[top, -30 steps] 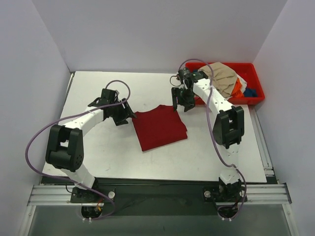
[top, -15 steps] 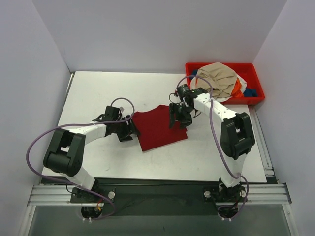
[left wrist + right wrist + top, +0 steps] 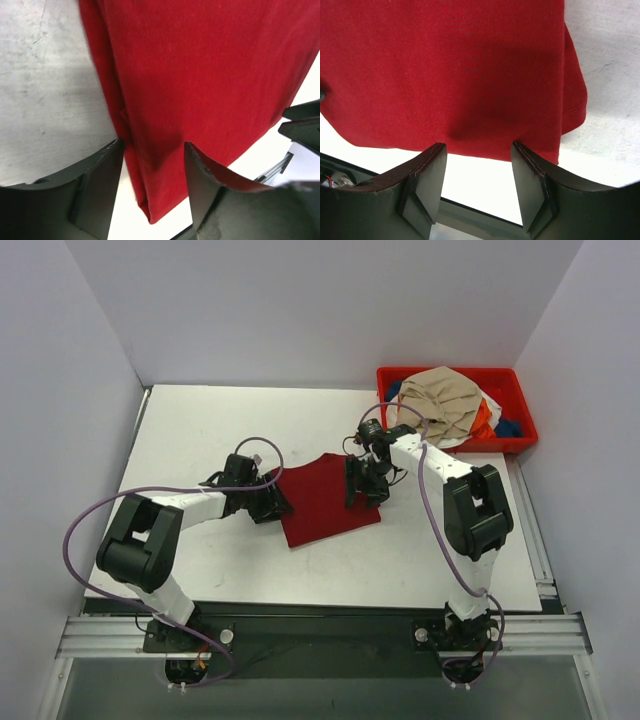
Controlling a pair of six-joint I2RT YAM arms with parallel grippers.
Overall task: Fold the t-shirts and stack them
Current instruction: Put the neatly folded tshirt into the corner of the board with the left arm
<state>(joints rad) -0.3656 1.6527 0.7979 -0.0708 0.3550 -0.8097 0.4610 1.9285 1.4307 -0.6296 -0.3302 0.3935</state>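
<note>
One dark red t-shirt [image 3: 325,502] lies folded flat in the middle of the counter [image 3: 200,430], slightly skewed, its layered left edge running far to near. The left hand [image 3: 272,502] sits at that edge and the right hand [image 3: 362,488] at the opposite one. Both are equally near, jaws apart astride the cloth and gripping nothing. One red bin [image 3: 520,380] at the far right holds a heap of other shirts [image 3: 445,400]: tan, orange, white and blue cloth shows, number unclear.
</note>
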